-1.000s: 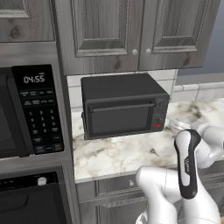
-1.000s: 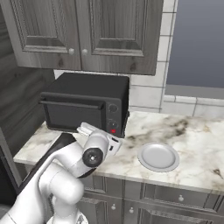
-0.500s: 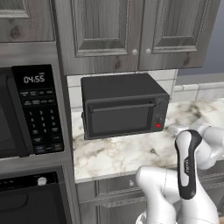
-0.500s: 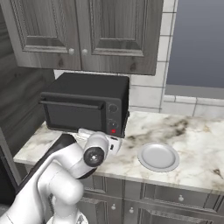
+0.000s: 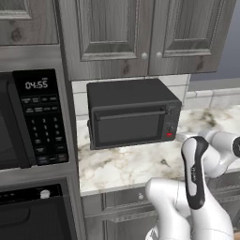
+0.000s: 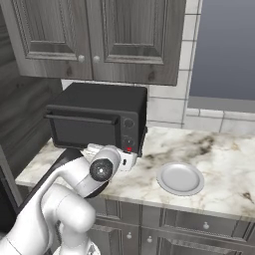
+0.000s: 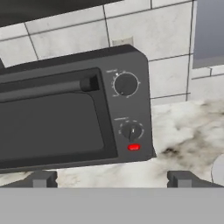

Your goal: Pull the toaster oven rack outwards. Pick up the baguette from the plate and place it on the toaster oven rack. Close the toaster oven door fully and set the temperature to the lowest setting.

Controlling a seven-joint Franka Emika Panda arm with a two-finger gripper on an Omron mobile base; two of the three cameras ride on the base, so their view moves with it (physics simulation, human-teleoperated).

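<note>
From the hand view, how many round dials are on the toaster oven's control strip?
2. The upper dial sits near the top of the strip on the toaster oven; the lower dial is below it, just above the red light.

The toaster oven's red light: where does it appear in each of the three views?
Left base view: red light, low on the toaster oven's right strip.
Right base view, lower right corner of the oven front.
Hand view, beneath the lower dial.
Shared landmark: the oven's door handle.
</note>
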